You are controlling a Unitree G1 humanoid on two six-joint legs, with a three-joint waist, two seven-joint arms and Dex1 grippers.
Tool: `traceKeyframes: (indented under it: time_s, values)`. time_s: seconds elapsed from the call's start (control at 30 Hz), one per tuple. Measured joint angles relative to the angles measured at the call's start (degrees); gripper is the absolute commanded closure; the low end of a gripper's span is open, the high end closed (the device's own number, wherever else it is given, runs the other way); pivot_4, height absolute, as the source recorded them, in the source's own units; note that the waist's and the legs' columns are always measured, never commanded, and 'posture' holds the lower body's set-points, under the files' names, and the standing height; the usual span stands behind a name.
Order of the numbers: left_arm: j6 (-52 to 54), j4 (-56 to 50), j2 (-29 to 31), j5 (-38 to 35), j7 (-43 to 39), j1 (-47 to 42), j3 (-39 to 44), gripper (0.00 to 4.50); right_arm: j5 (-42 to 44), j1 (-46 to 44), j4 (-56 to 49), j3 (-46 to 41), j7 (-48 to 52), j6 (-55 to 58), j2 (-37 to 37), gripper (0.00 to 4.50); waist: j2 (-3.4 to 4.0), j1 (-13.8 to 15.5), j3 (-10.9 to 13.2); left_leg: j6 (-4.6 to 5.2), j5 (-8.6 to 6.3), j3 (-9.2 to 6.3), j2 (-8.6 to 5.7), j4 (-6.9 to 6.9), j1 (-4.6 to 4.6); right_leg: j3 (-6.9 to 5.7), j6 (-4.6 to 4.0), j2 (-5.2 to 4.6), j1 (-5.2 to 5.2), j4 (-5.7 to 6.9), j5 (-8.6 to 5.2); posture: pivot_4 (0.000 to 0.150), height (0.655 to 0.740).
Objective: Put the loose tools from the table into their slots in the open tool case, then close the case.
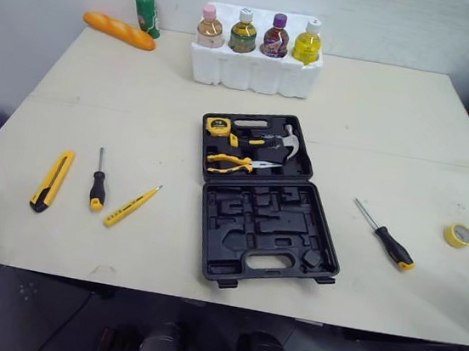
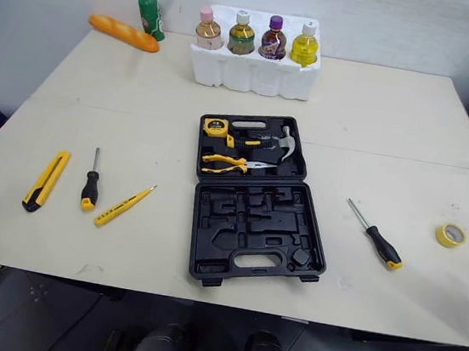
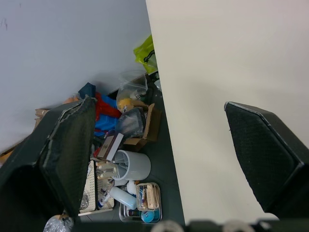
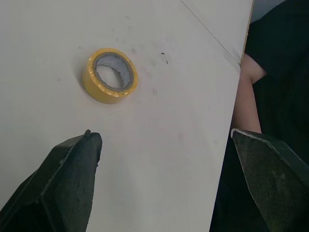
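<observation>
The black tool case (image 1: 266,231) lies open at the table's middle. Its far half holds a tape measure (image 1: 218,126), a hammer (image 1: 281,143) and pliers (image 1: 231,164); the near half's slots are empty. Left of the case lie a yellow utility knife (image 1: 52,180), a small screwdriver (image 1: 97,183) and a yellow tester pen (image 1: 131,206). To its right lie a longer screwdriver (image 1: 385,236) and a yellow tape roll (image 4: 110,75). My right gripper (image 4: 165,134) hangs open above the table just short of the roll. My left gripper (image 3: 159,104) is open over the table's edge, holding nothing.
A white foam tray (image 1: 253,71) with several bottles stands at the back, with a bread loaf (image 1: 120,30) and a green can (image 1: 147,13) to its left. A person's arm (image 4: 244,96) is at the table's right edge. Boxes and clutter (image 3: 120,164) cover the floor on the left.
</observation>
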Motion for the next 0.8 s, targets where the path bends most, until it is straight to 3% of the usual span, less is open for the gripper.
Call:
traceKeyframes:
  time_s: [0.1,0.2,0.37,0.5,0.63,0.8]
  values:
    - [2.18,-2.45,-0.88,-0.92,-1.43,-0.52,0.04,0.02,0.86,-1.91,-2.91,0.62,1.09,2.41,2.2,0.0,-0.11,-0.11,-0.07,-0.01,-0.01,0.0,0.05,0.01,0.08,0.02,0.0,0.04,0.07,0.02,0.0,0.15,0.74]
    - [9.35,-17.62,-5.44,-5.59,-6.38,-1.09,-0.91,0.02,5.53,-4.3,-15.96,5.58,6.31,10.88,7.21,0.0,-0.12,-0.05,-0.07,0.01,0.01,-0.13,0.11,0.13,-0.08,0.43,-0.07,0.06,-0.01,0.11,0.05,0.15,0.74]
    - [22.91,-40.93,-8.05,-11.49,-8.89,-0.22,-3.0,0.02,10.19,-8.65,-30.45,9.37,9.67,24.11,7.31,0.0,-0.01,0.46,-0.01,-0.19,0.06,-0.12,0.08,0.14,-0.18,0.47,-0.07,0.09,-0.05,-0.01,0.05,0.15,0.74]
    - [31.23,-51.67,-10.4,-12.44,-8.57,-2.1,-7.57,0.02,9.23,-13.22,-32.76,12.89,9.79,27.56,7.99,0.0,-0.02,0.73,-0.01,-0.1,0.0,-0.07,0.09,0.44,-0.23,0.51,-0.04,0.13,0.02,-0.04,0.06,0.15,0.74]
    - [37.68,-58.16,-14.11,-11.92,-7.41,-10.84,-17.3,0.02,7.29,-23.05,-32.59,20.21,10.36,30.02,12.68,0.0,-0.01,0.76,0.0,-0.08,-0.02,-0.1,0.17,0.81,-0.35,0.59,0.08,0.27,-0.01,0.08,0.16,0.15,0.74]
    - [44.52,-59.33,-17.94,-9.01,-5.81,-20.25,-25.98,0.02,1.51,-29.51,-26.46,26.45,11.01,28.02,15.55,0.0,-0.01,1.62,0.0,-0.08,-0.06,-0.03,0.17,0.88,-0.48,0.68,0.09,0.69,-0.11,0.01,0.16,0.15,0.74]
